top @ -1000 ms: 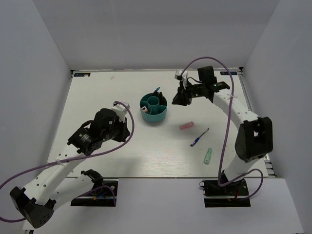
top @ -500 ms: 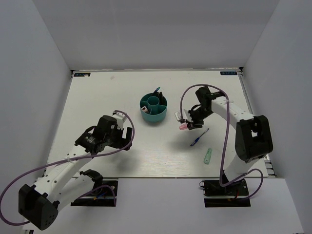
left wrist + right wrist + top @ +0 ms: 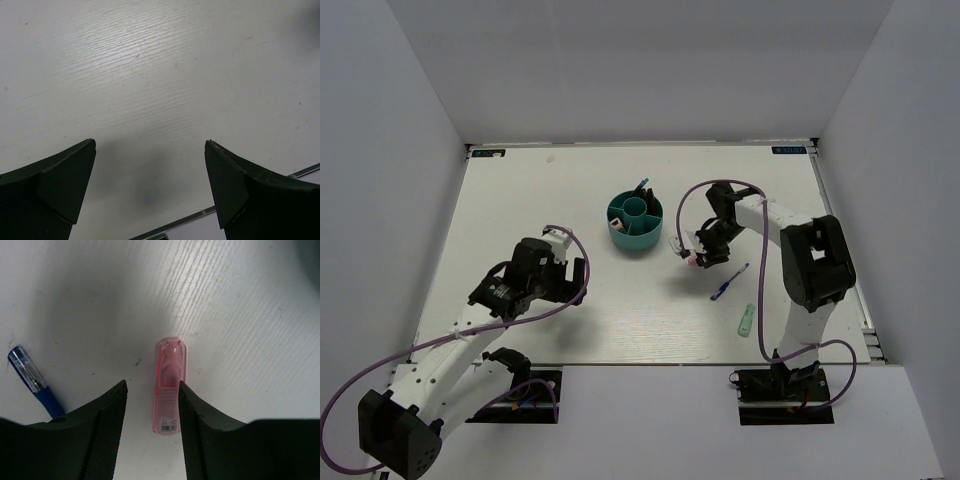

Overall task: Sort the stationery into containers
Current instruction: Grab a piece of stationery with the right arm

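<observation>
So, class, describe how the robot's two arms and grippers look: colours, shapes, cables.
The left arm and right arm have white links with black joint housings, and a purple cable loops along each. The left gripper and right gripper have dark, wedge-shaped fingers; the right one's inner faces look textured.

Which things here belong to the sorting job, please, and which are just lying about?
Job: teal organiser, pink piece, blue pen, mint piece.
Lying about: far-left label, far-right label, both on the table's far edge.
</observation>
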Robot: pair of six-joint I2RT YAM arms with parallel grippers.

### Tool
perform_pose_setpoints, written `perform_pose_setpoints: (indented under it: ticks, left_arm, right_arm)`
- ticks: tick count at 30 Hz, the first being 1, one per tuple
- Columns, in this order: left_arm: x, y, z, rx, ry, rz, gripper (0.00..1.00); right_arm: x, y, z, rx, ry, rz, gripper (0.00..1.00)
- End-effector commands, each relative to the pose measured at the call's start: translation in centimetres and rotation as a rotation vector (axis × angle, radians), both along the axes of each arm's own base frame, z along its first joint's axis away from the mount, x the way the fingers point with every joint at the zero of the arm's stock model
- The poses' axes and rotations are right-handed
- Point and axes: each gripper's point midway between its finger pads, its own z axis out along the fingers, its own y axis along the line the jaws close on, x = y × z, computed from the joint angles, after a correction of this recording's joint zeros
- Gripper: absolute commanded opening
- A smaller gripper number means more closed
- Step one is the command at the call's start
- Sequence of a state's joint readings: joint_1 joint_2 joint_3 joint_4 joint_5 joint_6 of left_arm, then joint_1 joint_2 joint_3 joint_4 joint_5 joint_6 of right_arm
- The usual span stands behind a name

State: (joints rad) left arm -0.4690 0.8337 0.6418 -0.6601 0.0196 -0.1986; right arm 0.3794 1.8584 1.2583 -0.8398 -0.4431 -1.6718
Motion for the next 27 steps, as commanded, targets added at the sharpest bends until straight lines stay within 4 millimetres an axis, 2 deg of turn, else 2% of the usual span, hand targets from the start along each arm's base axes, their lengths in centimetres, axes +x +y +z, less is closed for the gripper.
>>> perform_pose_setpoints:
  ticks: [1, 8, 14, 16, 18, 22, 23, 26, 27]
  left_arm:
    - [0.1, -0.3, 0.3, -0.025, -0.018, -0.01, 1.0]
    - [0.1, -0.3, 0.3, -0.028, -0.014, -0.013, 1.0]
    - [0.1, -0.2, 0.4, -0.029, -0.026, -0.011, 1.0]
    - [0.1, -0.2, 0.4, -0.027, -0.025, -0.008, 1.0]
    - [0.1, -0.2, 0.4, -0.025, -0.026, -0.01, 1.0]
    - [0.1, -0.1, 0.4, -0.02, -0.031, -0.009, 1.0]
    - [0.1, 0.0, 0.3, -0.02, -0.03, -0.003, 1.0]
    - [0.2, 0.1, 0.4, -0.016, -0.037, -0.001, 1.0]
    - [0.1, 0.1, 0.2, -0.015, -0.031, -0.002, 1.0]
  right_arm:
    - [1.7, 0.8, 0.5, 0.002, -0.034, -0.007, 0.49]
    - [2.5, 1.0, -0.4, -0.035, -0.027, -0.021, 0.5]
    - [1.3, -0.1, -2.0, -0.129, 0.035, -0.003, 0.5]
    - [1.3, -0.3, -2.0, -0.156, 0.041, 0.006, 0.49]
    - [1.1, -0.6, -2.5, -0.189, 0.066, 0.006, 0.43]
    - [0.3, -1.0, -3.2, -0.225, 0.114, -0.021, 0.03]
    - [0.2, -0.9, -3.3, -0.223, 0.124, -0.042, 0.0]
    - [-0.2, -0.4, -2.9, -0.199, 0.143, -0.121, 0.0]
    - [-0.1, 0.0, -1.8, -0.174, 0.14, -0.174, 0.0]
